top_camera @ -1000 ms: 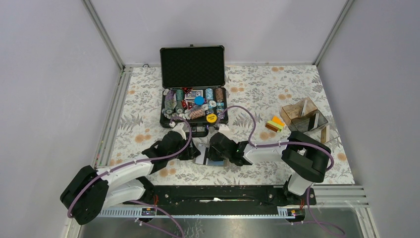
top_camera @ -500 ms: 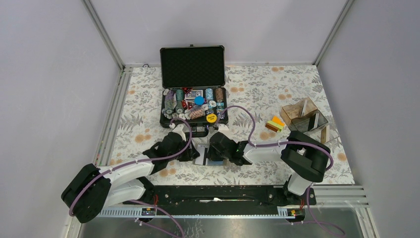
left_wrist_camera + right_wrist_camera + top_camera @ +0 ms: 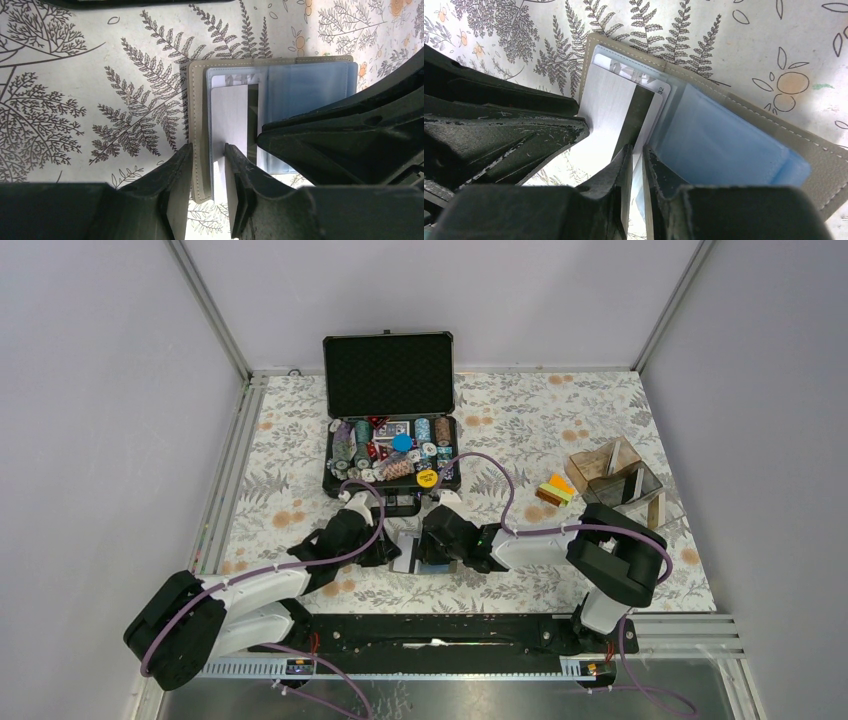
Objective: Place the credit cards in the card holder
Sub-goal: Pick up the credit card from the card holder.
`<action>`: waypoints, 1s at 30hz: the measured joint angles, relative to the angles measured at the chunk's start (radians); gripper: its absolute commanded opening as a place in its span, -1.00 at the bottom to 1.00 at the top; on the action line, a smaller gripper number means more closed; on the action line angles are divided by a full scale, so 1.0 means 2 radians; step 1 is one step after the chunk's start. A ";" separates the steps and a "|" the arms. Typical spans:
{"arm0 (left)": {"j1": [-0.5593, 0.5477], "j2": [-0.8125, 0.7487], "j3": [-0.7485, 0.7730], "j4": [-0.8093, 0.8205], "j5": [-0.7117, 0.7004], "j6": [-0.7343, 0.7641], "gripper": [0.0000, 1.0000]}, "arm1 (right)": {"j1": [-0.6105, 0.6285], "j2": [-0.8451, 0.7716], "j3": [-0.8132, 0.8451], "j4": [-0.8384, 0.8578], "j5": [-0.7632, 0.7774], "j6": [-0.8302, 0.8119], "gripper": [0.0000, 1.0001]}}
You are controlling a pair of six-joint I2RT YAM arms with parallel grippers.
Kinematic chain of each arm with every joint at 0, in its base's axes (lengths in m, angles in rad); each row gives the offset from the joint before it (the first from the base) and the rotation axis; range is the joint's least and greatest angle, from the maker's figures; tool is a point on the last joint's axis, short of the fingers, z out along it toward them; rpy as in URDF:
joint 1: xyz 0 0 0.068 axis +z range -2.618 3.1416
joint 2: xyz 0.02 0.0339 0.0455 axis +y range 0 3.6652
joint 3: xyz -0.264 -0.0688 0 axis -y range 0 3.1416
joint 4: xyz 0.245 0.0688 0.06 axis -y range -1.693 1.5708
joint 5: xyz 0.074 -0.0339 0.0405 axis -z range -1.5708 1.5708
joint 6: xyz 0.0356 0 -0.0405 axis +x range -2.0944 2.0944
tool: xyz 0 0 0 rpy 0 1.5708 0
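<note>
Right gripper [image 3: 636, 152] pinched a card [image 3: 609, 105] partly inside the wallet [image 3: 734, 145]; left gripper [image 3: 207, 152] straddled its flap, grip unclear; skew could jam it

Both arms are stretched low over the desk [image 3: 600, 420] from their bases and angled inward, so that the left claw [image 3: 388, 552] and the right claw [image 3: 422, 556] are set tip to tip. The right claw's jaws are nearly closed, with a credit card [image 3: 609, 100] pinched between them. The left claw's jaws are set narrowly apart astride the card holder [image 3: 196, 110] at its edge; firm contact cannot be judged.
</note>
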 measured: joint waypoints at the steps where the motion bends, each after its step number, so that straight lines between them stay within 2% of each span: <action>1: 0.000 0.000 0.000 0.000 0.000 0.000 -0.45 | 0.000 0.000 0.000 0.000 0.000 0.000 -0.59; 18: 0.001 -0.023 -0.009 -0.015 -0.008 -0.013 -0.91 | 0.000 -0.016 -0.004 -0.006 -0.001 -0.004 -0.49; 21: -0.001 -0.038 -0.010 -0.019 -0.002 -0.021 -0.99 | 0.000 -0.030 -0.007 -0.005 0.001 -0.004 -0.39; 30: -0.002 -0.079 -0.017 -0.020 0.007 -0.037 -1.00 | 0.001 -0.063 -0.007 0.002 0.002 -0.011 -0.27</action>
